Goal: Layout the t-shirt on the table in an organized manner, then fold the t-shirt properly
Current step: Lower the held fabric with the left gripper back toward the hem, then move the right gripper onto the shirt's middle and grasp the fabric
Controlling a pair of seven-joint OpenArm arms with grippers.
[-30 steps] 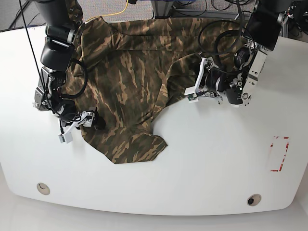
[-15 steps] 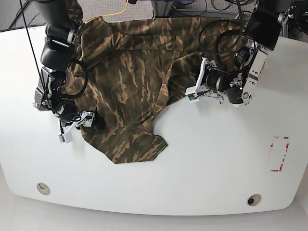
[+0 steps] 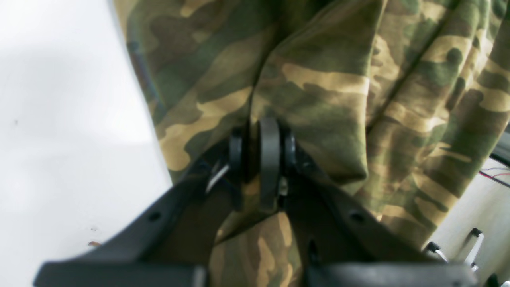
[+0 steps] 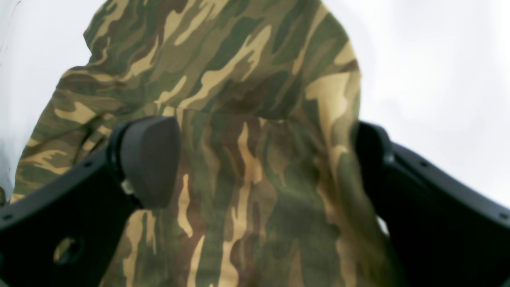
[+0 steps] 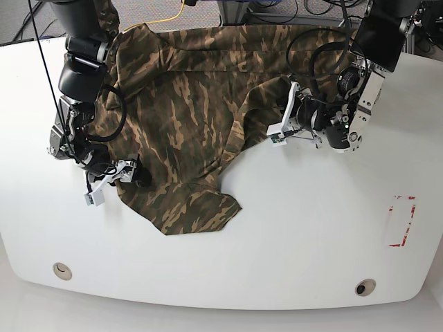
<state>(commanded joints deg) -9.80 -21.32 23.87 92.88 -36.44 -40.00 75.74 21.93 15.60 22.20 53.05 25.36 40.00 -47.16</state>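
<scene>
End effectors, two. Left end effector (image 3: 259, 159) clamped narrow on a pinched fold of the t-shirt (image 3: 318, 91), pads pressed together with cloth between; in the base view (image 5: 280, 131) sits at the shirt's edge toward that view's right. Right end effector (image 4: 259, 167) spread wide, camouflage cloth draped between its two black fingers (image 4: 149, 159), not closed on it; in the base view (image 5: 114, 176) low on the shirt's edge at that view's left.

One t-shirt (image 5: 187, 111), camouflage, spread rumpled over the far part of the bench (image 5: 291, 242), one corner hanging toward the near side, folds and overlaps across the middle.

On the bench: two round grommet holes (image 5: 62, 270), one near each front corner, and one red-marked rectangle (image 5: 401, 221) well apart from the shirt. No containers.
</scene>
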